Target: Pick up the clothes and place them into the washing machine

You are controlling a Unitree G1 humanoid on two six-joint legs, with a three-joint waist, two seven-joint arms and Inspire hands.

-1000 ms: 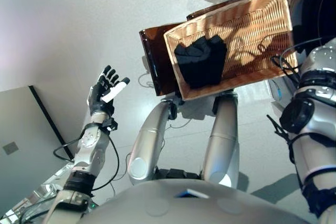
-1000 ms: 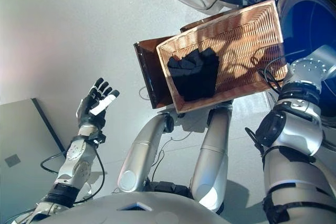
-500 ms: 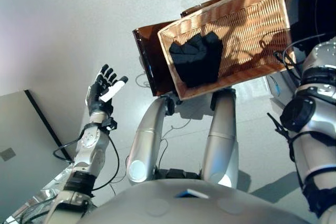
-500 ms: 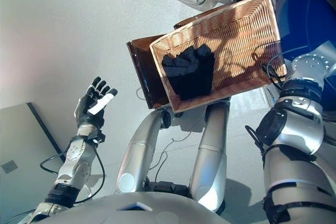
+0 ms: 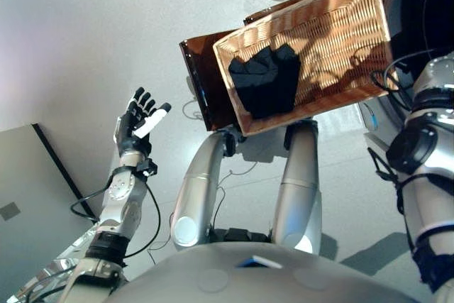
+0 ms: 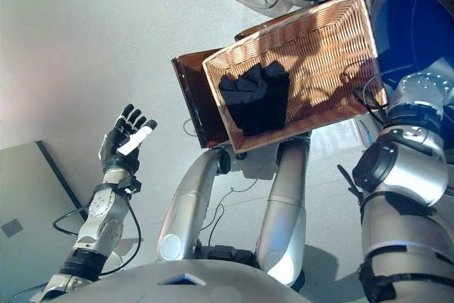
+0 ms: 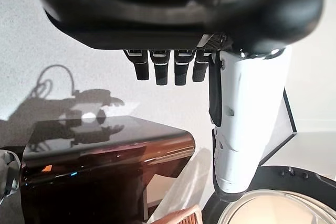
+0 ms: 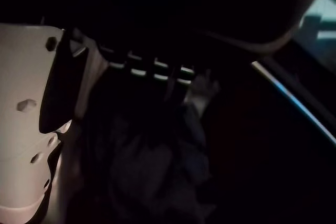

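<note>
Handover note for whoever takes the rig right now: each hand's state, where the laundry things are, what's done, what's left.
Left hand: open, empty, raised off to the robot's left.
Right hand: reached into the washing machine drum; its wrist view is dark, with cloth dimly visible past the fingers. Whether it grips that cloth cannot be told.
Wicker basket: in front of the machine, resting against a dark brown stand. One black garment lies inside it.
Done: apparently some cloth is already in the drum.
Left: withdraw the right arm, pick up the black garment, load it.
</note>
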